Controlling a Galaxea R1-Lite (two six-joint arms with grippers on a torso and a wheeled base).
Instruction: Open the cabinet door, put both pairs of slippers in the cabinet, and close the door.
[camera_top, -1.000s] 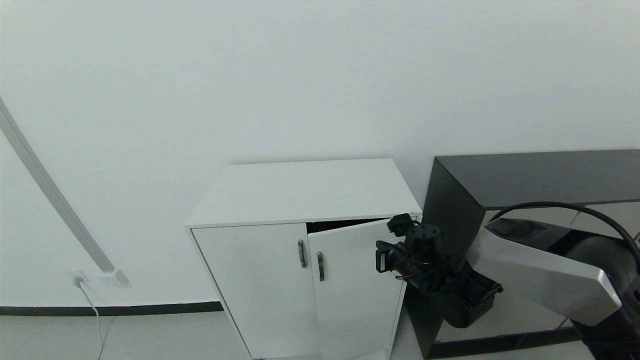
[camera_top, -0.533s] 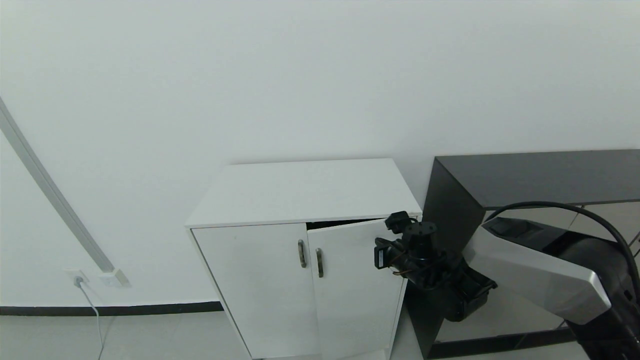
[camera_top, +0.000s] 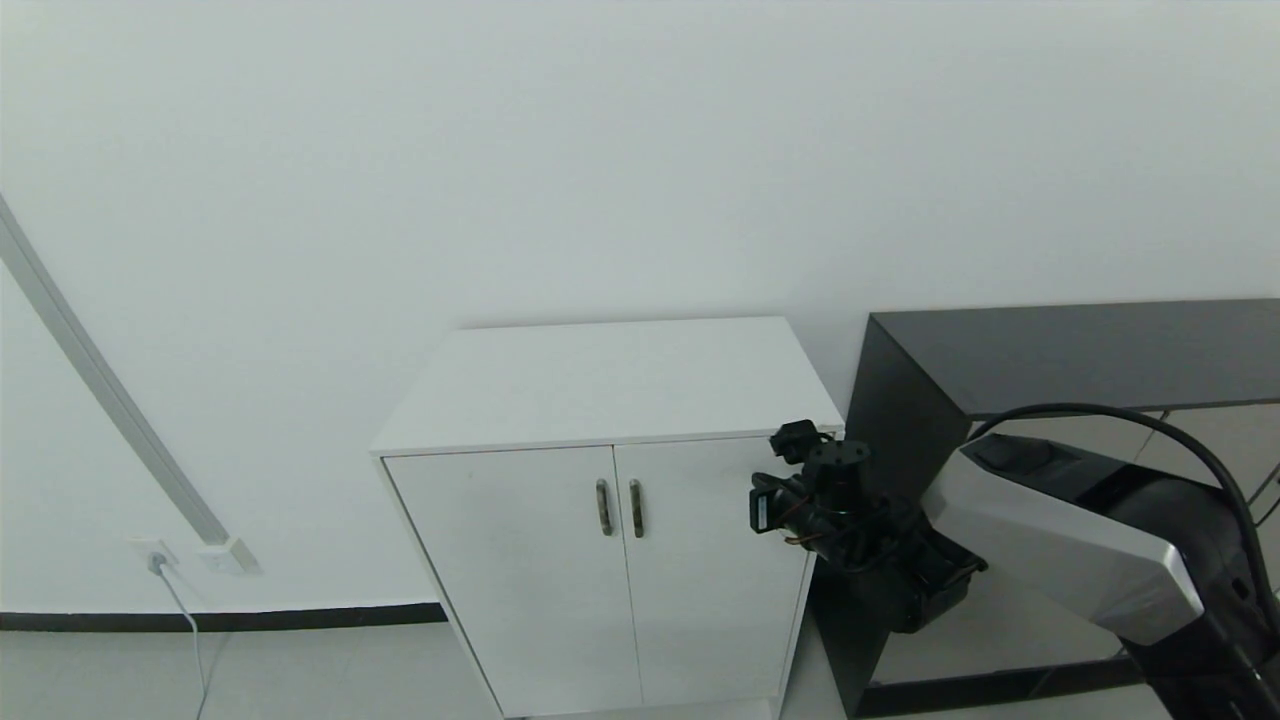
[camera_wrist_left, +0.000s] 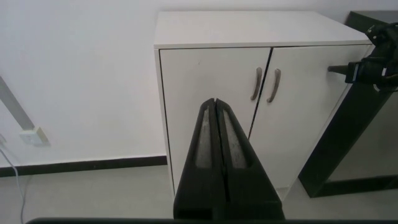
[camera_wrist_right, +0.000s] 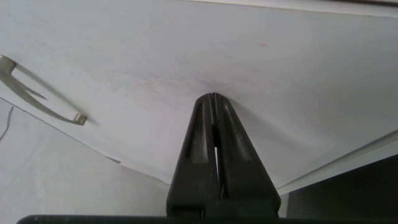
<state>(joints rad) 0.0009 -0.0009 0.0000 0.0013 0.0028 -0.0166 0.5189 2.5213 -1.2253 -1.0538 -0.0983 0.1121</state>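
**Cabinet doors flush, right gripper at the right door**

- White cabinet (camera_top: 600, 385): lower centre of the head view, back to the wall, standing on the floor. Both doors lie flush with the front; no gap shows along the top edge.
- Black side unit (camera_top: 1050, 350): right of frame, just beside the cabinet's right flank.
- Right arm (camera_top: 1060, 540): comes in from the lower right, crossing in front of the black unit.
- Left door (camera_top: 520, 570) and right door (camera_top: 700, 580): meet at the middle seam.
- Right gripper (camera_top: 760, 512): high up near the outer edge of the right door. Jaws clenched together on nothing, tip against the door face in the right wrist view (camera_wrist_right: 214, 99).
- Left gripper (camera_wrist_left: 214, 104): well apart from the cabinet, pointing at the left door. Jaws clenched, empty.
- Handles (camera_top: 620, 507): two vertical metal pulls, either side of the seam.
- Wall socket (camera_top: 152, 553): lower left, cable hanging from it.
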